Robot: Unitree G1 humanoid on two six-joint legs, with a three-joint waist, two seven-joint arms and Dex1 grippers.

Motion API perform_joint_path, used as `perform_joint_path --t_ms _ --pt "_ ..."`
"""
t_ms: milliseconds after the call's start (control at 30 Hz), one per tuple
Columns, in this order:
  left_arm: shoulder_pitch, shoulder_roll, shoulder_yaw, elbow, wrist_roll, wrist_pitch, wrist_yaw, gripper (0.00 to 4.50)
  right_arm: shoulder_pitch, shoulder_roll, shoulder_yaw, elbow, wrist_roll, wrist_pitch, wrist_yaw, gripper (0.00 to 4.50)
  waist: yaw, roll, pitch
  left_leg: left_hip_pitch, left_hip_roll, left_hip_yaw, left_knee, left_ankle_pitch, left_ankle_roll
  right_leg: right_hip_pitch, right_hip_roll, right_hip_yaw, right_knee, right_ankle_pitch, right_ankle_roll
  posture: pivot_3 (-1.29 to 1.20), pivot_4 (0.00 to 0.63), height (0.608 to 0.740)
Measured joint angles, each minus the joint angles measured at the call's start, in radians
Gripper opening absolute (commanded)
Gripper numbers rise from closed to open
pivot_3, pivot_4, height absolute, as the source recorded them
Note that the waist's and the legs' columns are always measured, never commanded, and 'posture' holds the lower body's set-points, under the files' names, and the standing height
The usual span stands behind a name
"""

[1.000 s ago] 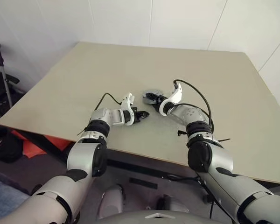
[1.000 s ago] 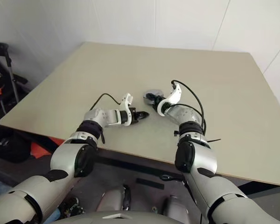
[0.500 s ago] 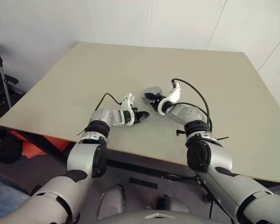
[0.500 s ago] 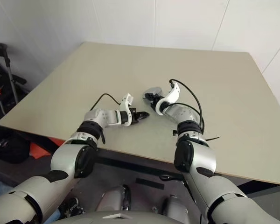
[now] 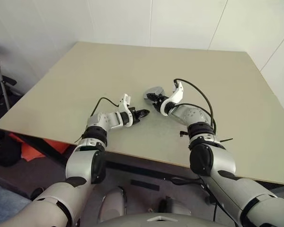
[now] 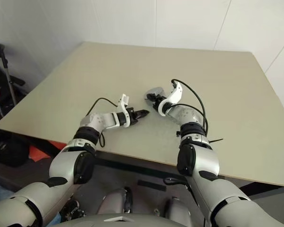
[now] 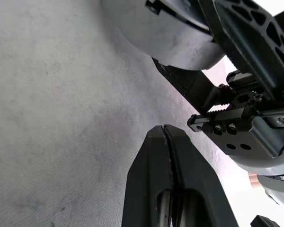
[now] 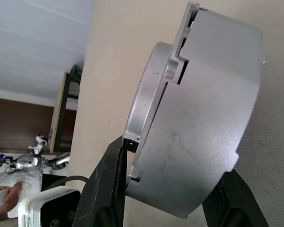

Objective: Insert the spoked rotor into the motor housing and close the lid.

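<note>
The right gripper (image 8: 165,189) has its two black fingers (image 8: 102,189) spread about halfway and clamped across the motor housing (image 8: 199,118) — one finger on each side of the round silvery wall, the cup held tilted on edge with its curved side wall towards the wrist camera. In the head views the housing (image 5: 155,91) shows as a small grey shape at the fingertips, lifted just above the table (image 5: 85,71) near its middle. Whether the spoked rotor already sits inside, or a lid is on, I cannot tell; the open face is turned away.

By its look the housing is rigid cast metal, fairly heavy for its size and smooth-walled, so it could slip or twist in a two-point pinch. The stepped flange and notches around its rim look like the safest purchase, and a grip across the full width seems sound. The windings inside are probably the delicate part, best left untouched.

The left gripper (image 7: 169,156) has its fingers pressed flat together, holding nothing. It hovers low over the tabletop, pointing towards the right hand, with the housing just beyond its tips. Both forearms reach forward and angle inward — wrists converging near the table's centre.
</note>
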Motion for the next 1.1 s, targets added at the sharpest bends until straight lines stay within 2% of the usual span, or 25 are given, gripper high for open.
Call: perform_joint_path --t_ms 200,333,400,433,600,800,933,1100 --pt "0.01 0.017 0.02 -0.015 -0.028 -0.002 0.018 0.0 0.02 -0.018 0.051 -0.056 -0.001 0.06 0.016 1.98 0.0 0.0 0.0 -0.004 0.0 0.0 0.002 -0.001 0.002 -0.002 0.0 0.0 0.0 0.0 0.0 0.0 0.0 0.74" --pt "0.021 0.032 0.021 -0.034 -0.038 0.0 0.023 0.0 0.056 -0.042 0.086 -0.147 0.005 0.167 0.032 1.98 0.0 0.0 0.0 -0.007 0.0 0.0 0.004 -0.002 0.003 -0.003 0.0 0.0 0.0 0.0 0.0 0.0 0.0 0.74" --pt "0.029 0.043 0.023 -0.044 -0.044 0.003 0.025 0.0 0.091 -0.052 0.106 -0.214 0.012 0.227 0.048 2.71 -0.001 0.0 0.0 -0.007 0.0 0.0 0.004 -0.002 0.003 -0.004 0.0 0.0 0.0 0.0 0.0 0.0 0.0 0.74" --pt "0.032 0.048 0.024 -0.046 -0.05 0.005 0.026 0.0 0.104 -0.056 0.119 -0.236 0.012 0.253 0.049 2.87 -0.001 0.0 0.0 -0.007 0.0 0.0 0.004 -0.002 0.003 -0.004 0.0 0.0 0.0 0.0 0.0 0.0 0.0 0.74" --pt "0.056 0.07 0.036 -0.073 -0.069 0.016 0.035 0.0 0.144 -0.068 0.194 -0.337 -0.005 0.303 0.051 4.47 0.0 -0.001 -0.001 -0.006 0.001 0.0 0.005 -0.001 0.001 -0.004 0.001 0.0 0.001 0.0 0.0 0.0 0.0 0.74" --pt "0.072 0.084 0.037 -0.088 -0.076 0.029 0.048 0.0 0.166 -0.098 0.321 -0.398 -0.089 0.24 0.034 4.47 0.006 -0.001 -0.001 -0.002 0.0 -0.001 0.005 0.0 -0.001 0.002 0.0 0.001 0.0 0.001 0.005 0.0 0.0 0.74" --pt "0.079 0.085 0.04 -0.099 -0.078 0.034 0.057 0.0 0.18 -0.169 0.388 -0.432 -0.173 0.207 0.024 4.47 0.009 -0.003 0.0 -0.002 -0.002 -0.001 0.006 0.001 -0.002 0.003 0.0 0.003 0.0 0.002 0.01 0.0 0.0 0.74" --pt "0.089 0.087 0.04 -0.116 -0.078 0.038 0.064 0.0 0.21 -0.24 0.429 -0.47 -0.218 0.194 0.035 4.47 0.005 -0.004 0.0 -0.001 -0.002 -0.001 0.007 0.001 -0.002 0.003 0.0 0.003 0.0 0.004 0.008 0.0 0.0 0.74"
